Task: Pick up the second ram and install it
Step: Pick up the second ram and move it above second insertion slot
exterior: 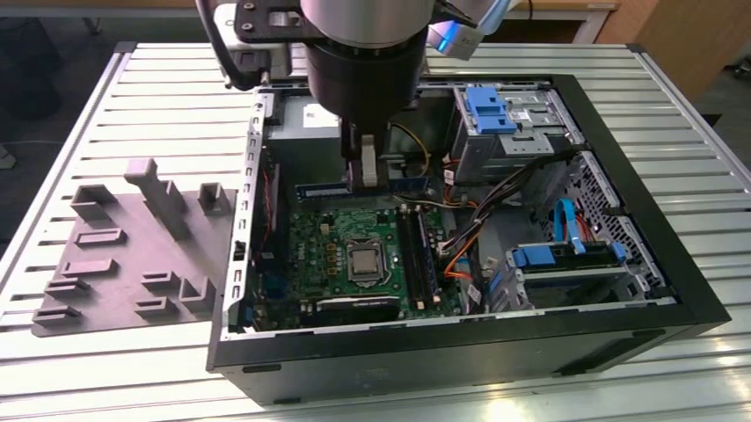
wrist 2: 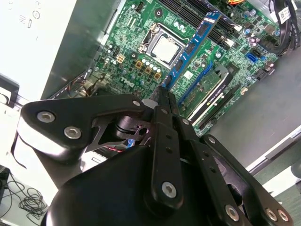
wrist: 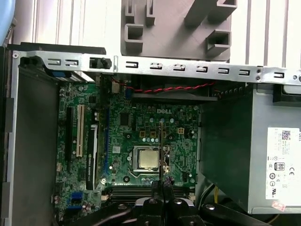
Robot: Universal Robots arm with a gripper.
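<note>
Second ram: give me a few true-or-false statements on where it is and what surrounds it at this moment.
1. The gripper is shut on the second ram. True.
2. The second ram lies in the grey fixture. False: it hangs over the motherboard inside the computer case.
3. A cooler covers the processor. False: the processor is bare.
4. The grey fixture stands outside the computer case, on the exterior view's left. True.

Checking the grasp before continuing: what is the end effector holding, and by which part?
The end effector is shut on the second ram, about mid-length: in the exterior view the stick juts out both sides.
</note>
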